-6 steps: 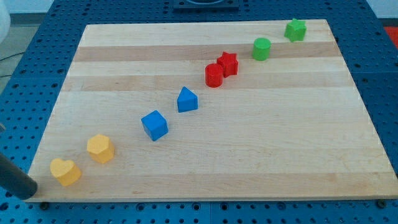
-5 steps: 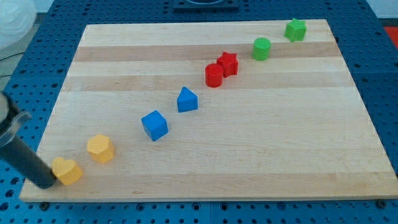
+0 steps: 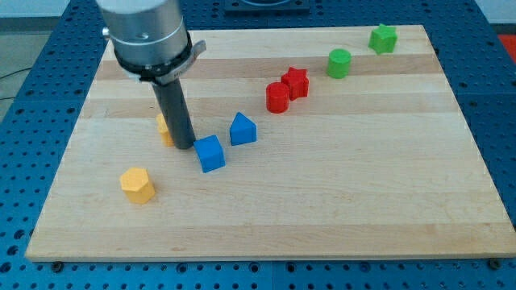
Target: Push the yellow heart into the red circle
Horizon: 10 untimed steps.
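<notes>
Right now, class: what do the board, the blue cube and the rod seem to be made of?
Board: looks like pale wood, with visible grain and glued strips, matte finish.
Blue cube: probably plastic, with even colour and a smooth, slightly shiny surface.
Rod ending in my tip: dark, smooth, dull; metal or plastic, I cannot tell. It hangs from a grey, metallic-looking cylinder.

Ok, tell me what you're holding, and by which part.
Nothing is held; I can only push. My tip stands against the yellow heart, mostly hidden behind the rod.
</notes>
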Available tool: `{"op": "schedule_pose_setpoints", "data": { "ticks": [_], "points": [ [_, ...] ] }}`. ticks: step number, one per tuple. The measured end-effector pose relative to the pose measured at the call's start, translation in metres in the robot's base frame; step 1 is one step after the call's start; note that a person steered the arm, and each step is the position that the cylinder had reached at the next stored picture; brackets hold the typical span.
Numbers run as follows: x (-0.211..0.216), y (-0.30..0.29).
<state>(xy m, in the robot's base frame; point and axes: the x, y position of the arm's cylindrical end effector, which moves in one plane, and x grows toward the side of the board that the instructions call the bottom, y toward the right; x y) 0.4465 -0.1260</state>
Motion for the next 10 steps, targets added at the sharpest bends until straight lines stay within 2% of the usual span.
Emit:
{"op": "schedule_pose_setpoints", "data": {
  "ticks": [1, 3, 4, 5, 7, 8, 9, 10],
  "points": [
    [0.046, 0.010],
    [-0.004, -0.036],
    [-0.035, -0.013],
    [-0.070, -0.033],
    [-0.077, -0.080],
    [-0.115, -0.079],
    [-0.121, -0.021],
    [-0.106, 0.078]
  ]
}}
